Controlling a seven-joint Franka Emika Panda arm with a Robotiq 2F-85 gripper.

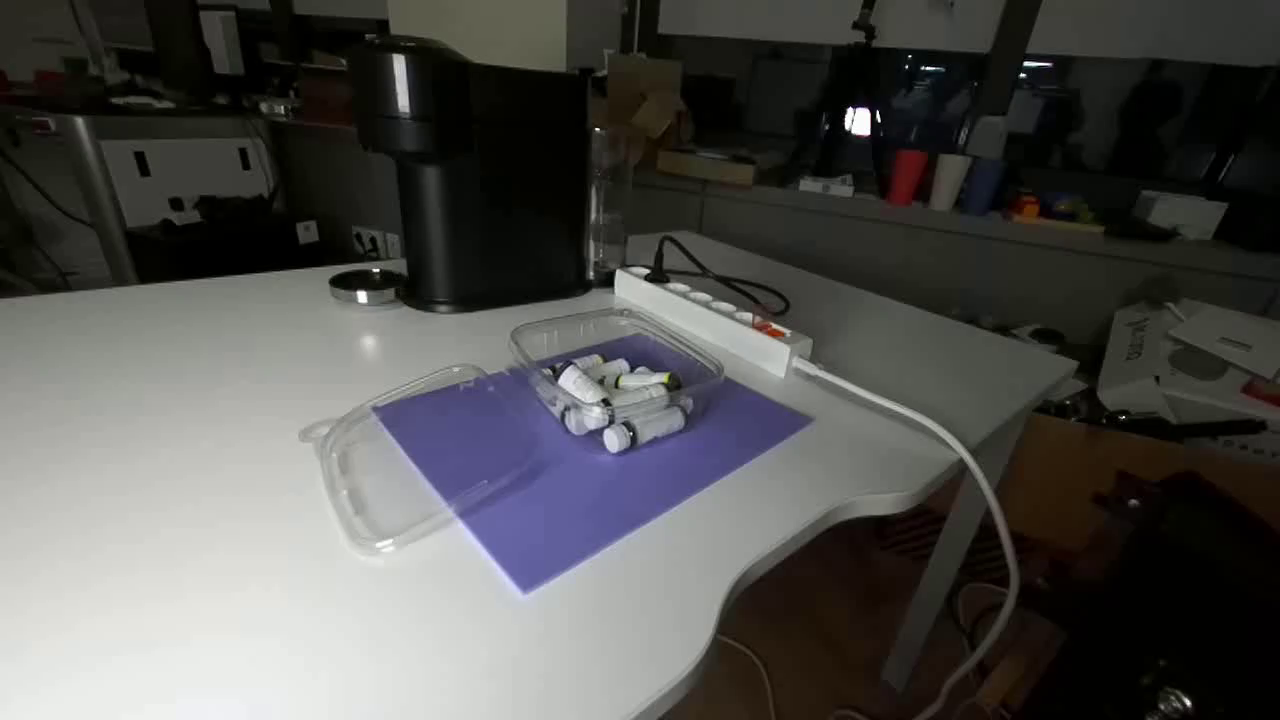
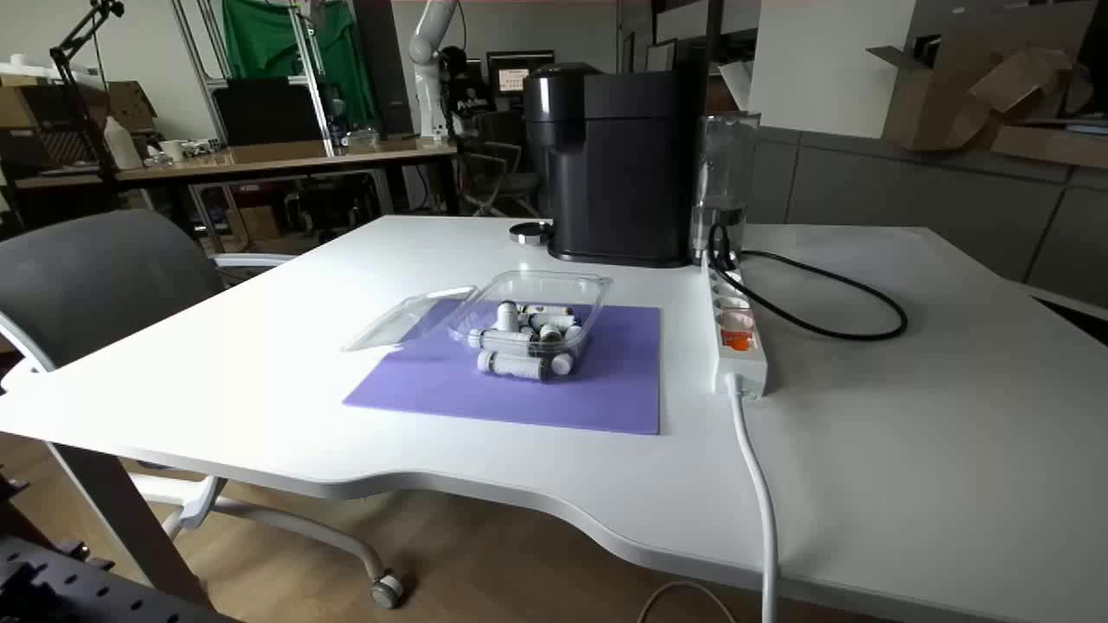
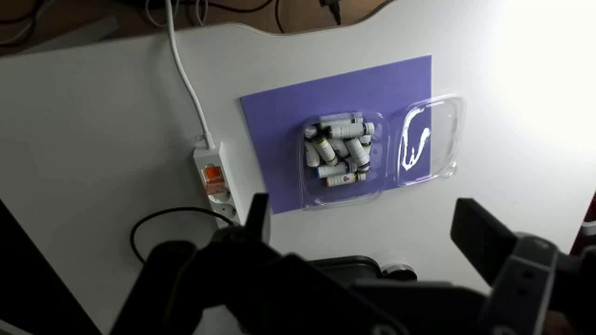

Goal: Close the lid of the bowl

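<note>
The lid (image 1: 385, 475) is a thin clear plastic cover, open beside the bowl, partly over the purple mat and partly over the table. It also shows in an exterior view (image 2: 394, 324), slanting, with its edge by the bowl raised, and in the wrist view (image 3: 443, 135). Whether a hinge joins them I cannot tell. The bowl (image 1: 700, 372) is a clear, squarish container holding several small white-labelled bottles (image 3: 342, 146); it also shows in an exterior view (image 2: 591, 303) and the wrist view (image 3: 382, 163). My gripper (image 3: 362, 205) is open and empty, above the table; neither exterior view shows it.
The purple mat (image 1: 600, 500) lies under the bowl. A white power strip (image 1: 710, 320) with cables stands beside it. A black coffee machine (image 1: 500, 190) and a small round metal-rimmed dish (image 1: 367, 286) stand behind. The table's curved edge (image 2: 433, 480) lies in front.
</note>
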